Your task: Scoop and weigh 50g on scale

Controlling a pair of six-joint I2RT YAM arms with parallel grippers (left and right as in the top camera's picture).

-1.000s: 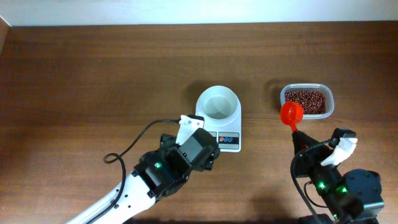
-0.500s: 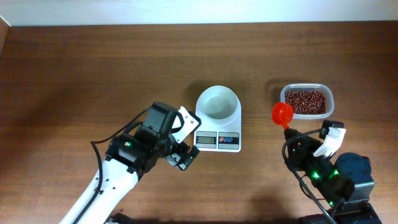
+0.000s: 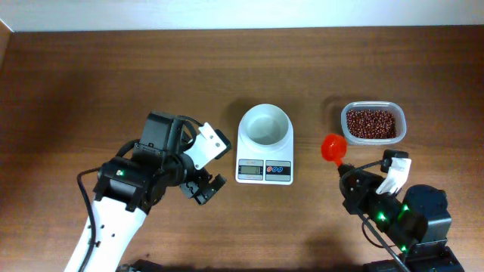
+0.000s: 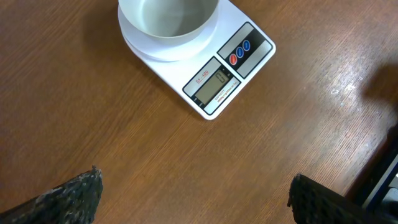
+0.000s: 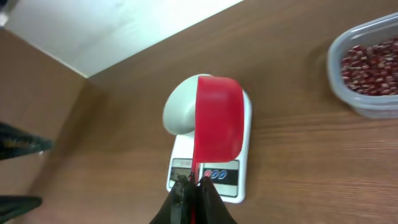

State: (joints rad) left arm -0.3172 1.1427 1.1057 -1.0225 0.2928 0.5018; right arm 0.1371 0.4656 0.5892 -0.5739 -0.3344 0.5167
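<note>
Centrally, white round-bowled plastic scale (image 3: 265, 147); nearby, smooth red scoop (image 3: 333, 146).

Upper left of overhead frame: bare table (image 3: 91, 75), wide passage. Centre: scale (image 3: 265, 143) blocks. Gap between scale and bean container (image 3: 404, 125) at right: red scoop (image 3: 333, 146) hangs in it. Lower left of centre, the left gripper (image 3: 208, 168), spread wide, crowds scale's left side, not touching.

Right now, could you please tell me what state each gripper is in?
Left gripper: open, holding nothing.
Right gripper: closed on the red scoop handle.
</note>
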